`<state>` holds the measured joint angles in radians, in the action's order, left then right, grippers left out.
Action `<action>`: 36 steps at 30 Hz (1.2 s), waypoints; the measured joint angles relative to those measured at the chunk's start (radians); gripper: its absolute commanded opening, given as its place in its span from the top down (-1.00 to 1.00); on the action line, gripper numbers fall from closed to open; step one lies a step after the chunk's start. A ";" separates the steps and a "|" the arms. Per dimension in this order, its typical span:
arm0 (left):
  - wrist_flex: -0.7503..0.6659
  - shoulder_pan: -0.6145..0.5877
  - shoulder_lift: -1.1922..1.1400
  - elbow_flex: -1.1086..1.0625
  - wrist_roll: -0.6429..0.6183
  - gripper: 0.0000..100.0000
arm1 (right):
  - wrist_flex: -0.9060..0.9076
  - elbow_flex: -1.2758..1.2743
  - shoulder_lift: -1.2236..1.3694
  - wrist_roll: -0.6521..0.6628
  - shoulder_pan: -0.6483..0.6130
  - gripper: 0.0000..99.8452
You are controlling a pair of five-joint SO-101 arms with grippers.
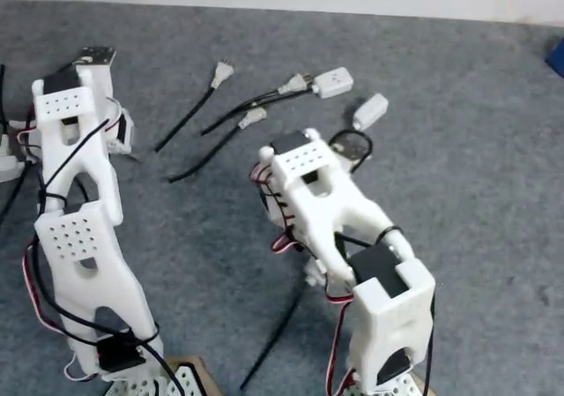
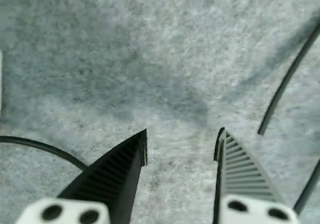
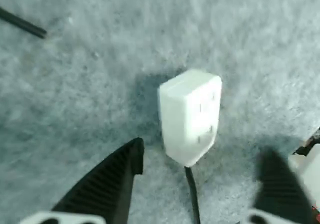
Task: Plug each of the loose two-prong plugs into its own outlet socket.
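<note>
Left gripper (image 2: 183,134): fingers wide apart, empty, low over the carpet (image 2: 150,44).
Right gripper (image 3: 202,151): fingers wide, white socket (image 3: 192,112) between them, ungripped; arm stretched forward.
Far plug (image 1: 222,74), near plug (image 1: 254,116): on the carpet between the arms.

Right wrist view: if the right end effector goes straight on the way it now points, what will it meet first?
Most likely the white outlet socket, which lies on the grey carpet ahead, in line with the gap of the open right end effector. Depth is unclear.
</note>
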<state>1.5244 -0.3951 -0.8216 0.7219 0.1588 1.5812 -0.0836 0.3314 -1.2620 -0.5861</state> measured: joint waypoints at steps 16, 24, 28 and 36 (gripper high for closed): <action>0.210 0.153 0.035 0.180 0.064 0.55 | 0.115 0.640 -0.035 0.422 0.390 -0.33; 0.221 0.396 0.198 0.052 0.064 0.54 | 0.161 0.448 -0.058 1.163 0.684 -0.33; 0.221 0.575 0.296 -0.054 0.066 0.54 | 0.161 0.193 -0.058 1.488 0.790 -0.33; 0.221 0.865 0.446 -0.222 0.066 0.54 | 0.120 -0.043 -0.298 1.941 1.025 -0.33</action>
<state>1.7453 0.4703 -0.3751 0.4994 0.2248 1.7008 -0.1266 0.0338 0.6790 0.4388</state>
